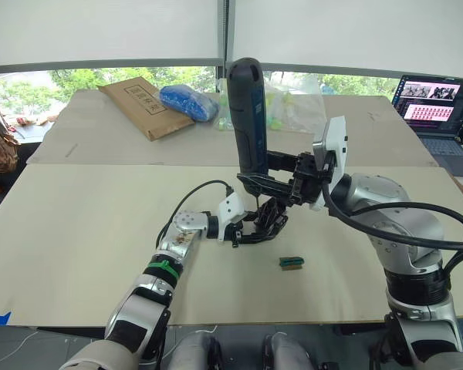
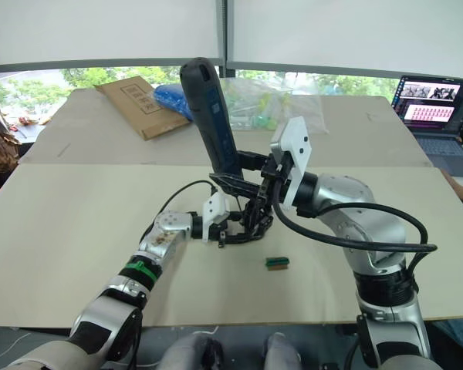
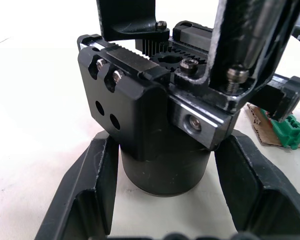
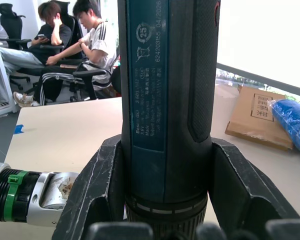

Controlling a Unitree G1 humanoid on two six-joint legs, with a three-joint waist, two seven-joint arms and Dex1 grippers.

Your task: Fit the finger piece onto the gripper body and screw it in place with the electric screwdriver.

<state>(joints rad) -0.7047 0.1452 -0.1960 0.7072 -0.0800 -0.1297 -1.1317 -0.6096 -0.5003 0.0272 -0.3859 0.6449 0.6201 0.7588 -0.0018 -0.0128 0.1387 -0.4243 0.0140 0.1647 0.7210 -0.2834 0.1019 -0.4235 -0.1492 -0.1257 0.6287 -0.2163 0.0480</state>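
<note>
The squat black gripper body (image 3: 160, 125), with its round cylindrical base and toothed metal mechanism, is stood on the pale tabletop (image 1: 77, 231) near the middle, and its base is clasped from both sides by the left gripper (image 1: 256, 230). The long bluish-black electric screwdriver (image 1: 247, 116) is held nearly upright, directly above the body, clenched around its lower casing by the right gripper (image 4: 165, 200), whose two black fingers (image 4: 97, 185) are pressed against either side. The thin bit is pointed down into the top of the body; whether it touches a screw cannot be told. The finger piece cannot be told apart from the black parts of the mechanism.

A small green block (image 1: 292, 262) is lain on the table just beside the body, on the robot's right. Wide bare surface is left around the work towards the near and left edges. A brown cardboard piece (image 1: 143, 104), a blue bag (image 1: 189, 102) and a laptop (image 1: 440, 108) are kept well apart at the far edge.
</note>
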